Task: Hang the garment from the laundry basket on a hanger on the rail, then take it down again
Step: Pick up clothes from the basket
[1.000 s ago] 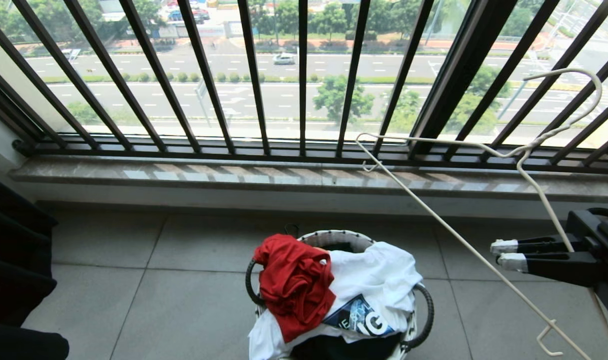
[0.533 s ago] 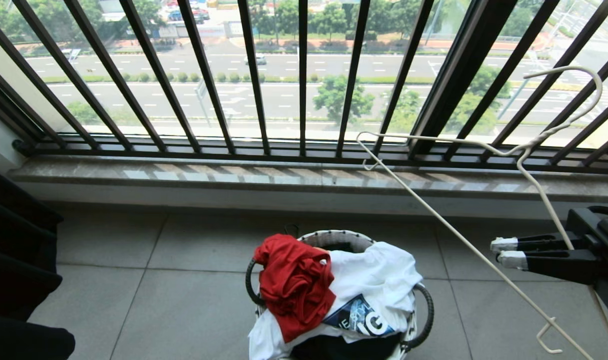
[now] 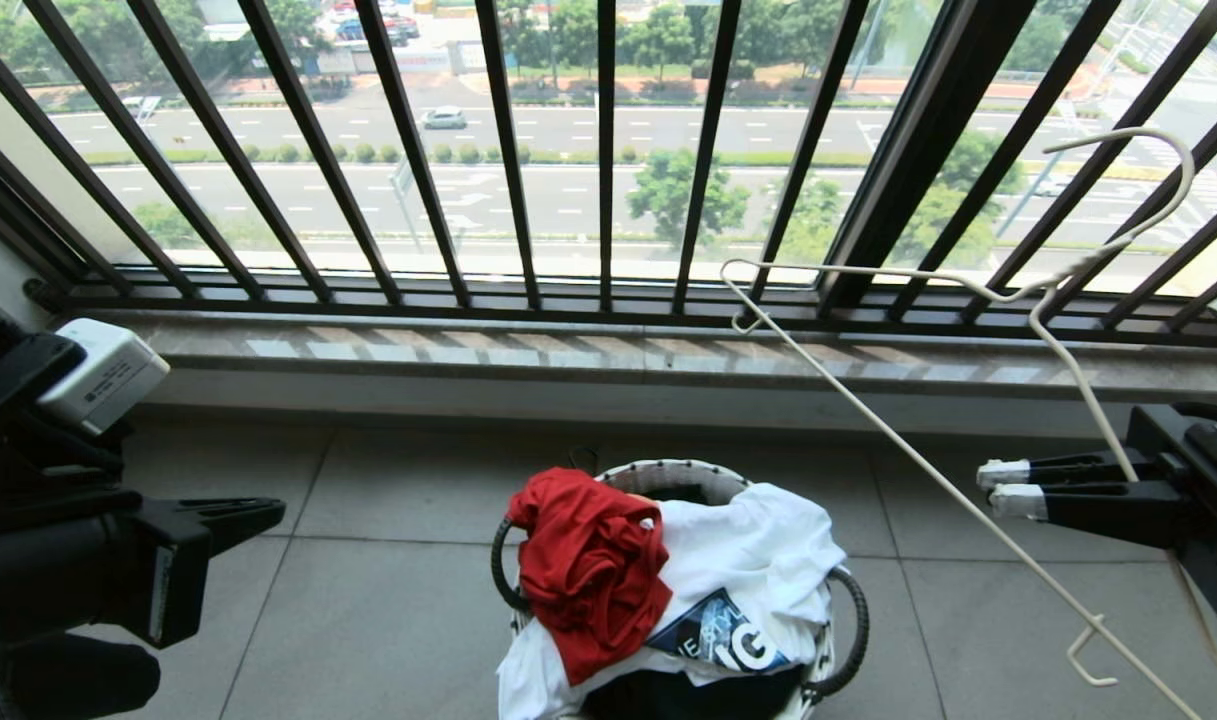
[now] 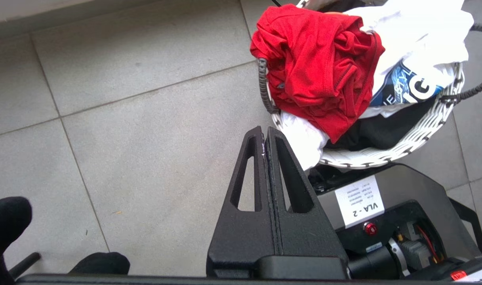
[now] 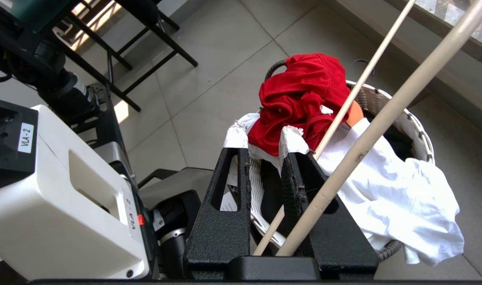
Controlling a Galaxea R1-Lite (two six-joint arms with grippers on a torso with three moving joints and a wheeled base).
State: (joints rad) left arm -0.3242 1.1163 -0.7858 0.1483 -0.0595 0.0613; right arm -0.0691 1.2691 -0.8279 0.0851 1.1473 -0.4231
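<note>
The red garment lies crumpled on top of the laundry basket, a round white-rimmed basket on the floor tiles; the garment also shows in both wrist views. My right gripper hovers right of the basket, its taped fingers a little apart, holding the pale wire hanger tilted in the air. My left gripper is shut on nothing, left of the basket above bare tiles. The rail is out of view.
A white cloth with a blue print and a black garment share the basket. The black barred window railing and a stone sill close off the far side. My own base sits just on the near side of the basket.
My left arm has swung up into the head view from the left edge, gripper shut. The right gripper and hanger have risen very slightly. The laundry has not moved.
</note>
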